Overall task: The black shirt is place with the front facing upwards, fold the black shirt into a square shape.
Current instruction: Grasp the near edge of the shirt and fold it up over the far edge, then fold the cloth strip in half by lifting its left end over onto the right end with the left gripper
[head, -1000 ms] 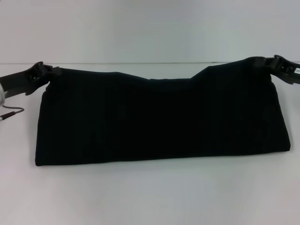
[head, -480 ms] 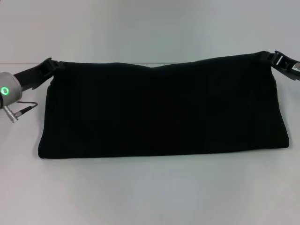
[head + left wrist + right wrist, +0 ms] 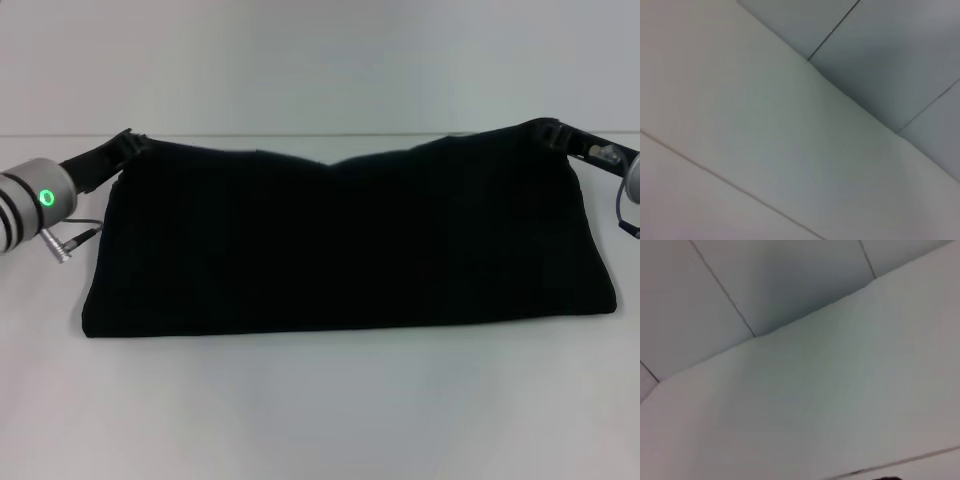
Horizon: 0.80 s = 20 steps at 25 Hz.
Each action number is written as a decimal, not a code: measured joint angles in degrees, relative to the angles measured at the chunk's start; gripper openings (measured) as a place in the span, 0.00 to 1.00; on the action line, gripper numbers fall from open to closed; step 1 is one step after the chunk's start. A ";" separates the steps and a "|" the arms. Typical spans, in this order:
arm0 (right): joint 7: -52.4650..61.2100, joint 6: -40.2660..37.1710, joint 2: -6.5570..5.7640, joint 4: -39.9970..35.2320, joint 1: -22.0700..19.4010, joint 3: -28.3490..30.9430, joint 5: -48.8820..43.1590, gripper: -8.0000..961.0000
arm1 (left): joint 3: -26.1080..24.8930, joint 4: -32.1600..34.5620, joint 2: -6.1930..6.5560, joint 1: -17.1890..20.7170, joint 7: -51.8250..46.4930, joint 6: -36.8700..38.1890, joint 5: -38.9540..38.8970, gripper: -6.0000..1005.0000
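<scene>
Black shirt (image 3: 345,240) (folded band) pinched at far corners by left tool (image 3: 128,142) and right tool (image 3: 553,130).

The left gripper (image 3: 128,140) reached in from the left with its silver wrist showing a green ring light, while the right gripper (image 3: 556,130) reached in from the right at about the same height, both arms spread wide apart.
</scene>
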 joint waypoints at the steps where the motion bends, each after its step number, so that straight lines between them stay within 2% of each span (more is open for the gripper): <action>1: -1.19 0.45 0.08 0.36 0.25 0.00 0.03 0.16 | 0.00 -0.17 -0.43 -0.10 1.87 -0.54 -1.20 0.07; 3: -2.74 1.11 0.14 0.92 0.59 -0.01 0.06 0.17 | -0.02 -0.24 -1.10 -0.22 4.06 -1.29 -2.73 0.08; 4: -3.38 1.55 0.18 1.23 0.71 -0.01 0.11 0.21 | -0.01 -0.24 -1.37 -0.23 4.44 -1.62 -3.03 0.08; 8: -3.58 3.57 0.20 1.95 0.42 0.13 1.47 0.37 | 0.00 -0.44 -1.71 -0.22 5.08 -3.40 -3.33 0.21; 12: -3.76 0.69 -0.11 1.91 -1.22 -0.07 2.92 0.47 | 0.02 -0.44 -1.47 0.87 5.18 -3.44 -3.40 0.35; 14: -5.61 -5.15 -0.55 0.89 -2.67 -0.06 2.93 0.52 | -0.01 -0.35 -0.47 2.27 3.60 0.86 -3.48 0.43; 16: -10.27 -14.43 -1.20 -0.44 -4.74 -0.06 2.90 0.57 | 0.04 -0.47 1.71 4.36 0.71 10.59 -3.48 0.50; 17: -12.71 -18.15 -1.52 -0.76 -5.48 -0.13 2.78 0.60 | 0.69 -1.16 3.78 5.88 -1.52 17.96 -3.29 0.51; 18: -16.12 -23.02 -1.91 -1.05 -6.45 -0.35 2.49 0.62 | 1.14 -1.38 4.30 6.26 -2.32 19.58 -3.22 0.52; 20: -23.08 -31.91 -2.65 -1.68 -8.33 -2.00 1.55 0.67 | 3.63 -2.09 6.69 8.05 -6.89 27.23 -3.02 0.54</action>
